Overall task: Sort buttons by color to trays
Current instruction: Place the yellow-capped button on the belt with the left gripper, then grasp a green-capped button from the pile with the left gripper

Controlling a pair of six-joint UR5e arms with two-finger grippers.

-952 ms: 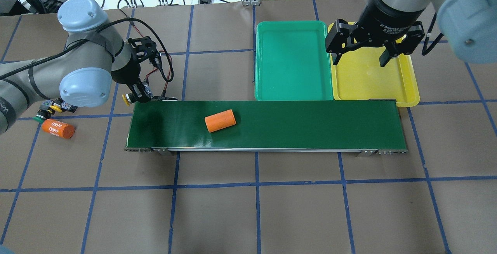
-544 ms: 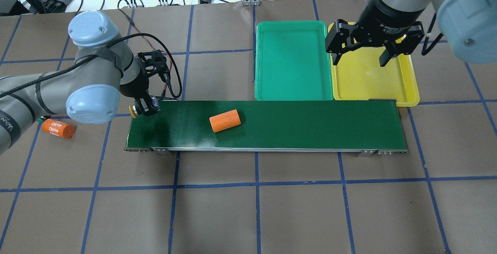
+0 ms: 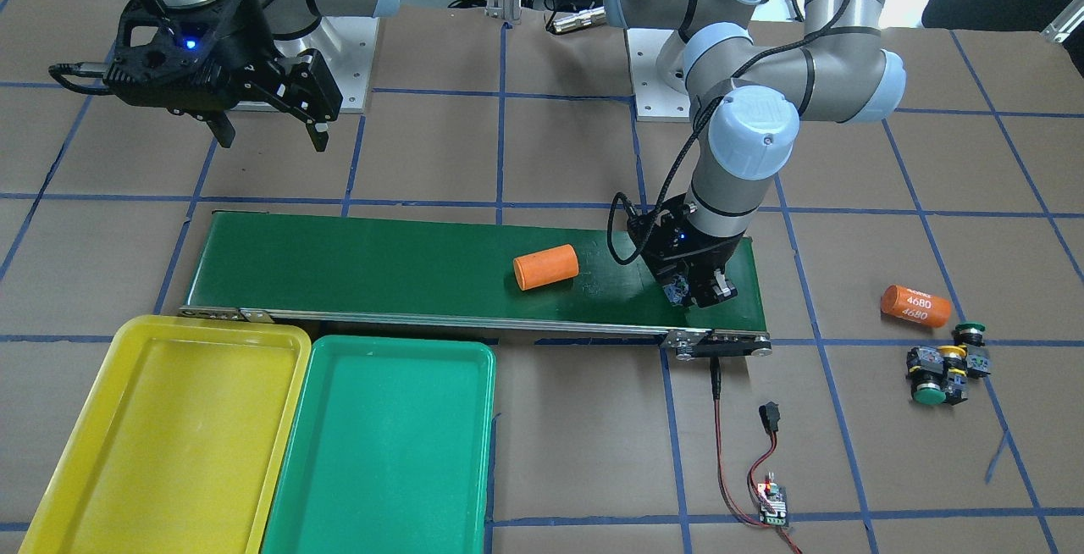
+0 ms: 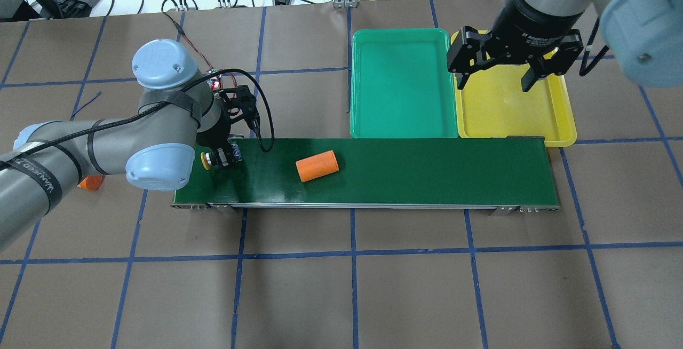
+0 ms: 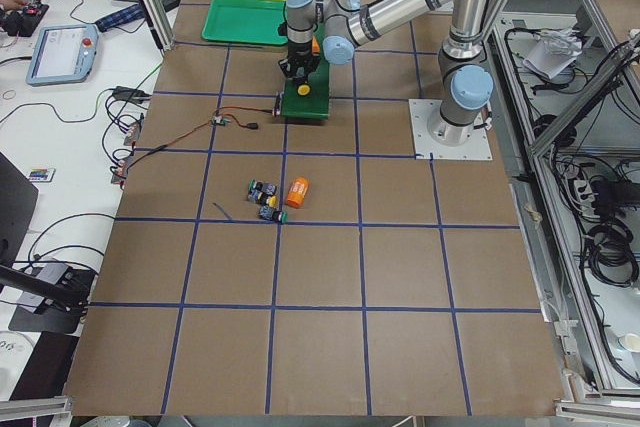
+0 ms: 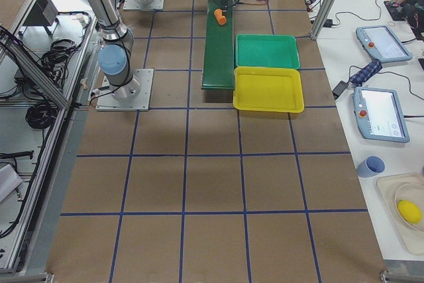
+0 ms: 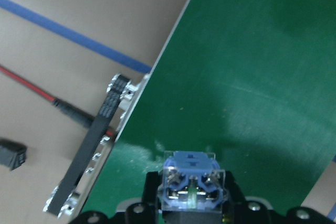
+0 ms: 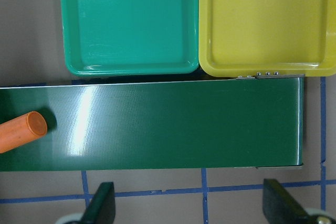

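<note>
Bright, even light; soft, faint shadows; white glare streaks the conveyor belt

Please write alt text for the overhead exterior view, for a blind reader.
The left gripper holds a yellow-capped button over the left end of a dark-green conveyor belt; an orange cylinder lies further along. The open right gripper hangs above the belt's right part; the yellow tray is beside the green tray; both are empty.

Left arm at conveyor belt: silver-grey tubes, pale-blue round joint caps showing screws, black cable running along, black straps. Right gripper above belt: black, blue light glowing.
</note>
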